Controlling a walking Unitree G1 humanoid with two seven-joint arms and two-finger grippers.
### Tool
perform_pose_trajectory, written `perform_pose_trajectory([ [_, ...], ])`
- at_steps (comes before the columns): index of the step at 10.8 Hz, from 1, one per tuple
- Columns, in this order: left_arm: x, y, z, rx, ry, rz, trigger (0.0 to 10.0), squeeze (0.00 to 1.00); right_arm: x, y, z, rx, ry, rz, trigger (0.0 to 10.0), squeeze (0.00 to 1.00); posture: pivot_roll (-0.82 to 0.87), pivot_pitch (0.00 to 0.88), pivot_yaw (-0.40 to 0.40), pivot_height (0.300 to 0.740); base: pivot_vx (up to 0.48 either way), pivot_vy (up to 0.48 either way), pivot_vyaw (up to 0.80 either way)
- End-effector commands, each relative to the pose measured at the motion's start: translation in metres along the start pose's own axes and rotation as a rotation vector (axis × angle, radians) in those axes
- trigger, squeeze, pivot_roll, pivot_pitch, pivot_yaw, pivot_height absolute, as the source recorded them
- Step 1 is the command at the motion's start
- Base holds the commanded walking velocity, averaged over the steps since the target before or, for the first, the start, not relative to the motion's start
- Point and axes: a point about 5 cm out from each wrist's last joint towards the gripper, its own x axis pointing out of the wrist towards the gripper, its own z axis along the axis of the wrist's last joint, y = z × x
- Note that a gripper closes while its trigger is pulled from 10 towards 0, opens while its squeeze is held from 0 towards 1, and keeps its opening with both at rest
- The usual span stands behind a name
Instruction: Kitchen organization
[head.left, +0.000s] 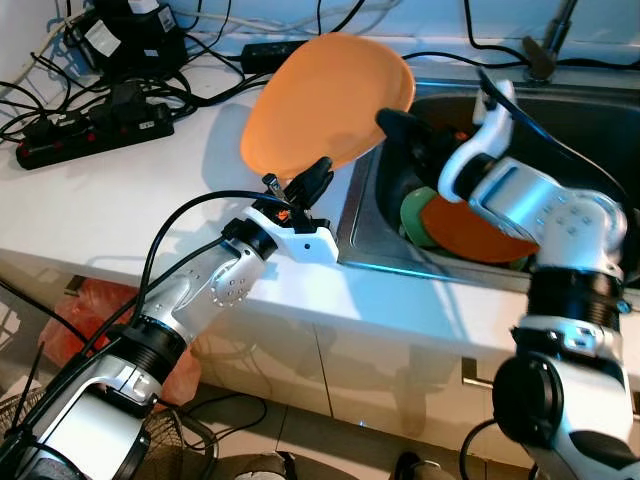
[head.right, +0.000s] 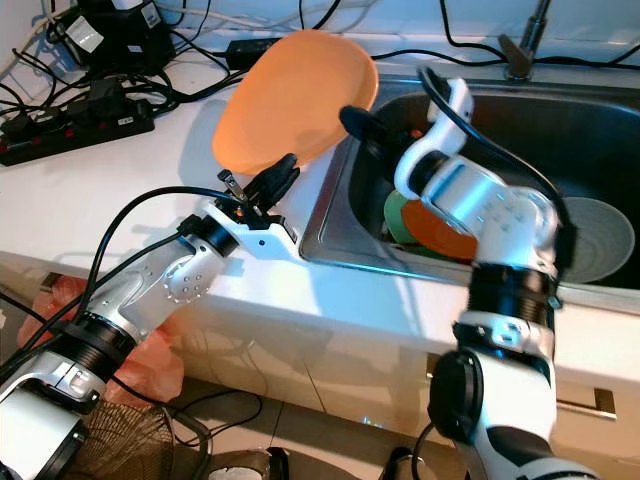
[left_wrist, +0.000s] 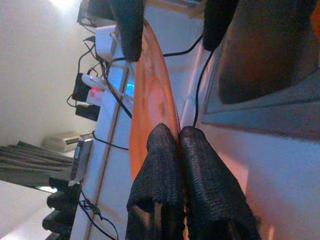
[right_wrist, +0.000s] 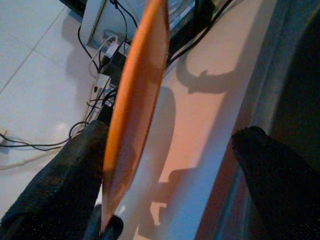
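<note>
the left hand (head.left: 308, 183) grips the orange plate's (head.left: 325, 100) lower rim above the counter (head.left: 110, 200). the right hand (right_wrist: 170, 165), fingers spread wide, straddles its opposite edge by the sink (head.right: 600, 110).

Left gripper (head.left: 312, 178) pinches the orange plate (head.left: 325, 100) upright beside the sink (head.left: 560, 130); right gripper (head.left: 392, 122) touches its sinkward edge, fingers seemingly spread.

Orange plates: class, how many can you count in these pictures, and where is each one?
2. One orange plate is held tilted above the counter by the left gripper. Another orange plate lies in the sink against a green dish; more may be hidden.
</note>
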Motion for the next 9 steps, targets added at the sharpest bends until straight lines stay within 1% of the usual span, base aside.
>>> perform_pose_trajectory([
  [1,-0.002,-0.001,0.0,0.007,-0.008,0.0,0.0,0.0,0.006,0.005,-0.001,-0.011,0.01,0.008,10.0,0.0,0.1,0.103,0.09,0.74,0.0,0.0,0.0],
  [3,-0.003,-0.002,0.001,0.007,-0.015,-0.003,0.0,0.0,0.014,0.003,0.005,-0.015,-0.009,-0.017,10.0,0.0,0.1,0.105,0.087,0.74,0.0,0.0,0.0],
  [5,-0.004,-0.004,0.002,0.001,-0.016,-0.011,0.0,0.0,0.021,0.007,0.013,-0.011,-0.034,-0.017,10.0,0.0,0.1,0.107,0.085,0.74,0.0,0.0,0.0],
  [6,-0.005,-0.005,0.002,0.0,-0.018,-0.014,0.0,0.0,0.024,0.011,0.017,-0.017,-0.042,-0.007,4.4,0.0,0.1,0.109,0.086,0.74,0.0,0.0,0.0],
  [7,-0.005,-0.005,0.002,-0.001,-0.018,-0.017,0.0,0.0,0.027,0.013,0.02,-0.018,-0.051,-0.004,0.0,0.0,0.1,0.111,0.087,0.74,0.0,0.0,0.0],
  [9,-0.005,-0.005,0.002,-0.002,-0.018,-0.017,0.0,0.0,0.028,0.013,0.021,-0.016,-0.051,-0.003,0.0,0.0,0.1,0.111,0.088,0.74,0.0,0.0,0.0],
])
